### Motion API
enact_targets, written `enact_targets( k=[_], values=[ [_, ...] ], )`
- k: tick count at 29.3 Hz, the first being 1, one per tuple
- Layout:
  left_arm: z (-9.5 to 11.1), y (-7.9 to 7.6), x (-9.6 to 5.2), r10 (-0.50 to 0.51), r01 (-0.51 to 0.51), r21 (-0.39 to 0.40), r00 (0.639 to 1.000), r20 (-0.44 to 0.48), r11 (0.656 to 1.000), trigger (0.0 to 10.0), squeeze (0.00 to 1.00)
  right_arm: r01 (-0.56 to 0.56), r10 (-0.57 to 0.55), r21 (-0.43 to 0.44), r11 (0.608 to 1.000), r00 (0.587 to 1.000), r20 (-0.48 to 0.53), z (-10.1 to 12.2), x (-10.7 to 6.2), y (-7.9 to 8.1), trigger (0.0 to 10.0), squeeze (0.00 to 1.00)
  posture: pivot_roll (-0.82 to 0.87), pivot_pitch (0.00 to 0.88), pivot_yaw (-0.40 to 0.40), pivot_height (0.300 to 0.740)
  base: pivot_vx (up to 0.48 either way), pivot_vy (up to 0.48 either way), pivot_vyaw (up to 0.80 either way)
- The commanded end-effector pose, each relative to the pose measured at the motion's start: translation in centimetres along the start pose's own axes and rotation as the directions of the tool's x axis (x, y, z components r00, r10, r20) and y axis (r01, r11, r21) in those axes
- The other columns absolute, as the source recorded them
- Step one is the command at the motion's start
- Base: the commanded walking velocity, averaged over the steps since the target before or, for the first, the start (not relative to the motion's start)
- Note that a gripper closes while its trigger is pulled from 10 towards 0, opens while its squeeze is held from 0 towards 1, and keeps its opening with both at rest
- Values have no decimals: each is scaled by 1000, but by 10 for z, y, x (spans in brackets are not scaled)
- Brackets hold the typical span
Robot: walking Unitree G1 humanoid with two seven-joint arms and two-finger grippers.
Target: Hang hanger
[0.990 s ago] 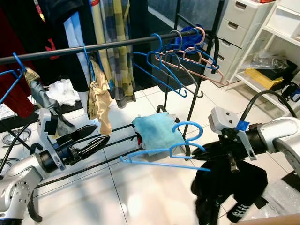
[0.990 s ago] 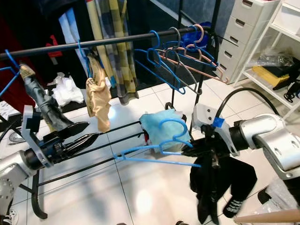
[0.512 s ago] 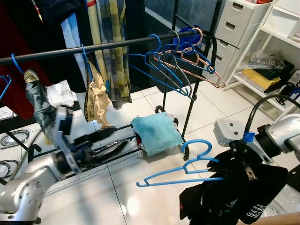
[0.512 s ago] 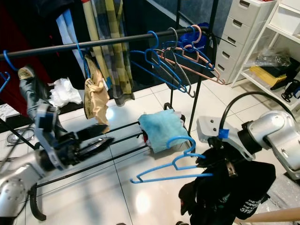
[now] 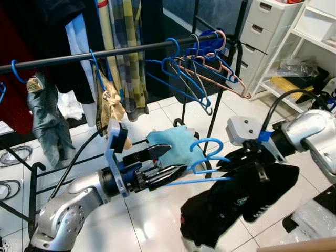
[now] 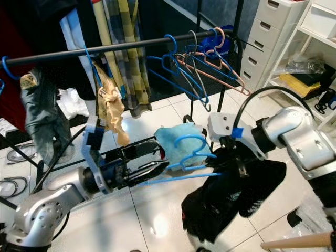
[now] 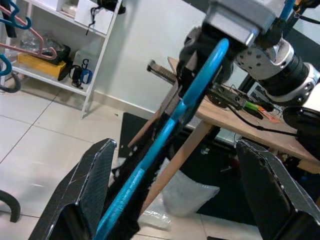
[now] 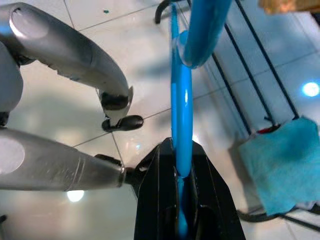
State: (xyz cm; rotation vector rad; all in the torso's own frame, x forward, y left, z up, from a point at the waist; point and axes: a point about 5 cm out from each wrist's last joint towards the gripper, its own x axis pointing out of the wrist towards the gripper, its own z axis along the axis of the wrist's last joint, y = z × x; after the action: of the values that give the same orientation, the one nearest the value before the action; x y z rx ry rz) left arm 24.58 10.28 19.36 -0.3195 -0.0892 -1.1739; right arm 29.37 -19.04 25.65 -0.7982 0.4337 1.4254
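The blue hanger (image 5: pixel 202 157) hangs in the air below the black clothes rail (image 5: pixel 105 52), in front of the rack's lower bars, with its hook just before the crumpled light-blue cloth (image 5: pixel 176 144). My right gripper (image 5: pixel 231 164) is clamped on the hanger near its neck; the right wrist view shows the blue stem pinched between the two black fingers (image 8: pixel 160 200). A black garment (image 5: pixel 236 202) droops from the hanger beneath that gripper, down toward the white tile floor (image 5: pixel 152 220). My left gripper (image 5: pixel 165 163) reaches in from the other side with its fingers spread, one above and one below the hanger's long arm; from the left wrist view the blue bar passes between the fingers (image 7: pixel 90 185), though I cannot quite tell whether either touches it. Up on the rail, toward its far end, a bunch of empty hangers (image 5: pixel 202 63) in blue, grey and pink hangs together. A tan garment (image 5: pixel 113 105) and a grey one (image 5: pixel 47 121) hang from the rail nearer my left side. Beyond the rail's end stands a white drawer unit (image 5: pixel 262 31).
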Motion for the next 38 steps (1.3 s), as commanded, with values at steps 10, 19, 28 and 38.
enact_targets(
  k=[10, 19, 28, 38],
  values=[
    [3, 4, 13, 83, -64, 214, 993, -82, 975, 10000, 0, -15, 18, -56, 998, 998, 59, 16, 4, -8, 0, 0, -72, 111, 8, 740, 0, 0, 0],
    [-3, -2, 22, 73, -48, 246, 993, -94, 968, 10000, 0, -25, 32, -72, 997, 996, 84, 22, 8, -10, 0, 0, -70, 108, 7, 740, 0, 0, 0],
    [-10, -11, 26, 10, 26, 250, 990, -139, 968, 0, 0, -28, 36, -81, 996, 994, 99, 25, 11, -11, 0, 0, -70, 108, 5, 740, 0, 0, 0],
    [-19, -15, 27, -4, 63, 292, 980, -198, 954, 0, 0, -32, 42, -84, 996, 993, 115, 27, 12, -11, 0, 0, -69, 111, 5, 740, 0, 0, 0]
  ],
)
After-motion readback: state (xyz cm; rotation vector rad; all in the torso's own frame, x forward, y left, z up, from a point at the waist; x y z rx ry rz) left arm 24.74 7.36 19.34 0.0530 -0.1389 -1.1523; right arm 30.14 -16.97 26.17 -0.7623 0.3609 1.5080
